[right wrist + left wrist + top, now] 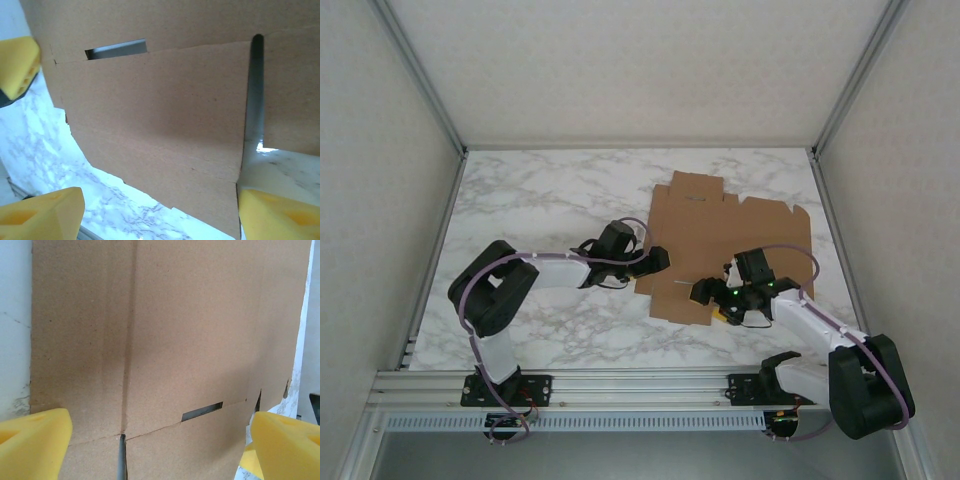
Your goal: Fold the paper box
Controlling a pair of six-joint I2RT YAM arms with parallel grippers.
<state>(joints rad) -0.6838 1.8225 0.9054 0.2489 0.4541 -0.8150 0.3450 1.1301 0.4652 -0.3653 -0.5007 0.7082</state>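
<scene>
Flat box (720,245) lay on desk (540,200). Left gripper (658,262) was wide open at its left edge, right gripper (704,291) open over its near edge; both empty.

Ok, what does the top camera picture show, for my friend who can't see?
A flat brown cardboard sheet with flaps and notches lies unfolded on a white marble table. The robot's left gripper is at the sheet's left edge and the right gripper is over its near edge, both open.
</scene>
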